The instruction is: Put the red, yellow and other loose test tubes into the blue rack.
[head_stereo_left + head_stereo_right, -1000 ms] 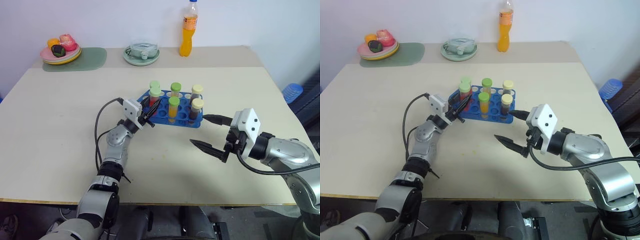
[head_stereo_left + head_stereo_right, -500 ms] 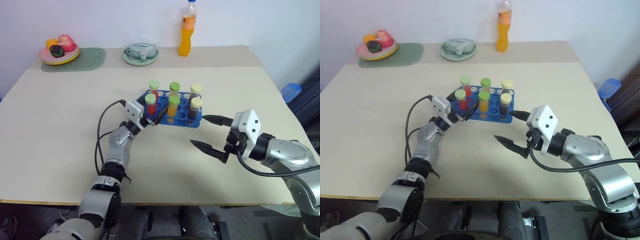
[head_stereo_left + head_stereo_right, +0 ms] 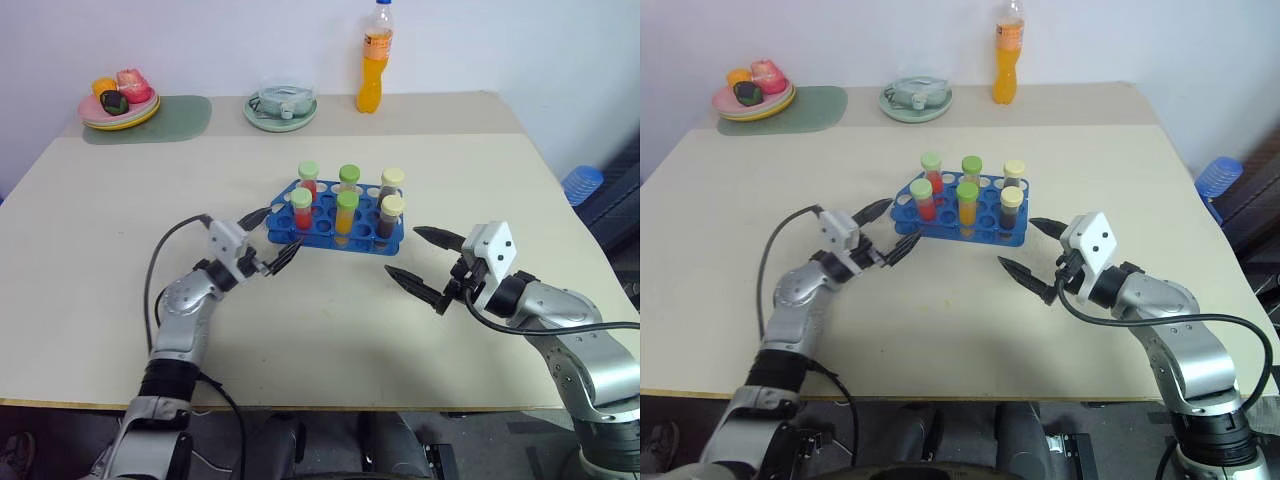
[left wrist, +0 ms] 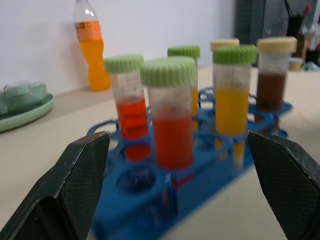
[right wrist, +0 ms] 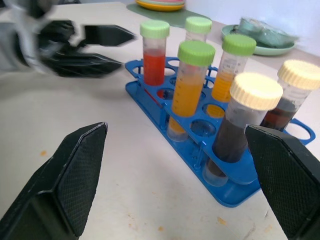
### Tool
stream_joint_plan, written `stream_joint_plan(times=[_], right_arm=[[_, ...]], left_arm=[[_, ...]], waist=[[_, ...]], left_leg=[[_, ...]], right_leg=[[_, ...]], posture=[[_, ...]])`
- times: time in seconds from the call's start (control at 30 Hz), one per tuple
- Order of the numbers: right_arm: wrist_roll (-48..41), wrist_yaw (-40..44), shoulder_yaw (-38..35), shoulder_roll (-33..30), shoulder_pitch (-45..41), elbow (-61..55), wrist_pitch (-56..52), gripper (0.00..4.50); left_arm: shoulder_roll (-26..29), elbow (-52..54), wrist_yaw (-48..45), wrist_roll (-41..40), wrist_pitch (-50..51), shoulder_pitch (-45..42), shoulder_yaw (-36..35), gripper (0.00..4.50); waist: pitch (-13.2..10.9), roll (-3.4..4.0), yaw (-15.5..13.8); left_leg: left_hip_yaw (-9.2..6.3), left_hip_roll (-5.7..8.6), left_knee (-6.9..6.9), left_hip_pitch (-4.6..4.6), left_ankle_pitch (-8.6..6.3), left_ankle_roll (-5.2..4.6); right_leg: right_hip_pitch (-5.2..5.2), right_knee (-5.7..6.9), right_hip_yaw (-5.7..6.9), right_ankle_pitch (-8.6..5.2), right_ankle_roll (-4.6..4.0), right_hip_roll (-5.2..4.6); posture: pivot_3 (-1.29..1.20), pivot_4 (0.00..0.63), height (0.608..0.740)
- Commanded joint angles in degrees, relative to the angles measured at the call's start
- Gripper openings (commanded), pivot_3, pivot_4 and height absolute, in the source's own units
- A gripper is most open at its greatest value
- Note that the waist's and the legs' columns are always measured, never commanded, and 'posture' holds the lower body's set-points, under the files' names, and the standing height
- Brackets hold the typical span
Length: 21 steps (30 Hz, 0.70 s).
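Note:
The blue rack (image 3: pixel 322 235) sits mid-table with several capped test tubes standing upright in it: red (image 3: pixel 301 210), yellow-orange (image 3: pixel 346 213) and dark brown (image 3: pixel 393 217). My left gripper (image 3: pixel 271 237) hangs open and empty just left of the rack's near-left corner, apart from it. In the left wrist view, the front red tube (image 4: pixel 172 135) stands straight ahead between its fingers (image 4: pixel 75 185). To the right of the rack, my right gripper (image 3: pixel 405 252) is open with nothing in it. The right wrist view looks along the rack (image 5: pixel 240 187) toward the left gripper (image 5: pixel 100 47).
A tall orange drink bottle (image 3: pixel 374 60), a round pale-green dish (image 3: pixel 283 106) and a plate of fruit (image 3: pixel 120 100) on a green mat (image 3: pixel 175 118) line the far edge. A blue object (image 3: pixel 583 183) sits beyond the table's right edge.
My left gripper opened and let go of the red tube, which now stands in the rack's near-left hole; the hand drew back leftward. My right gripper edged slightly away from the rack.

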State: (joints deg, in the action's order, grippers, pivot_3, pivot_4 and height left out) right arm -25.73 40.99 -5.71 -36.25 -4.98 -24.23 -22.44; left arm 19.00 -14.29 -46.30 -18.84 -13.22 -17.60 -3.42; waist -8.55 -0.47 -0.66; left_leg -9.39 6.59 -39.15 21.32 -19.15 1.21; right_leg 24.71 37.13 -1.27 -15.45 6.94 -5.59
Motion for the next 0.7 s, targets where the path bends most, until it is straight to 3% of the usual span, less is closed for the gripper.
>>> stream_joint_plan(times=[0.03,0.3,0.53,0.7], right_arm=[[1.36,1.2,-1.09,0.52,1.59,1.85,4.57,4.5],[2.66,2.69,-5.38,0.45,9.94,6.35,11.36,4.5],[2.14,3.0,-10.93,0.11,14.7,8.32,14.59,4.5],[2.15,4.0,-12.44,0.03,15.54,9.48,15.73,4.5]], left_arm=[[4.65,6.76,-2.37,-6.1,2.88,4.21,-5.81,4.46],[15.25,13.12,-9.59,-13.75,9.62,15.53,-14.34,4.46],[19.58,16.21,-9.59,-16.82,15.47,22.9,-21.14,4.46],[20.28,16.12,-9.77,-16.23,15.97,22.8,-22.1,4.46]], waist=[[0.01,0.01,0.03],[-0.01,0.04,-0.04],[-0.02,0.07,-0.07],[-0.02,0.07,-0.1]], left_leg=[[0.0,-0.01,0.0,0.0,0.0,0.0],[0.0,0.0,0.02,-0.04,-0.01,-0.02],[0.01,-0.04,0.06,-0.13,-0.02,-0.02],[0.01,-0.03,0.07,-0.22,-0.03,-0.04]], right_leg=[[0.0,0.0,0.0,0.0,0.0,0.0],[-0.06,-0.04,0.0,0.0,-0.01,0.0],[-0.13,-0.04,-0.02,-0.01,-0.01,0.01],[-0.25,-0.08,-0.02,-0.01,-0.02,0.01]], posture=[[0.0,0.15,0.74],[0.0,0.15,0.74],[0.0,0.15,0.74],[0.0,0.15,0.74]])
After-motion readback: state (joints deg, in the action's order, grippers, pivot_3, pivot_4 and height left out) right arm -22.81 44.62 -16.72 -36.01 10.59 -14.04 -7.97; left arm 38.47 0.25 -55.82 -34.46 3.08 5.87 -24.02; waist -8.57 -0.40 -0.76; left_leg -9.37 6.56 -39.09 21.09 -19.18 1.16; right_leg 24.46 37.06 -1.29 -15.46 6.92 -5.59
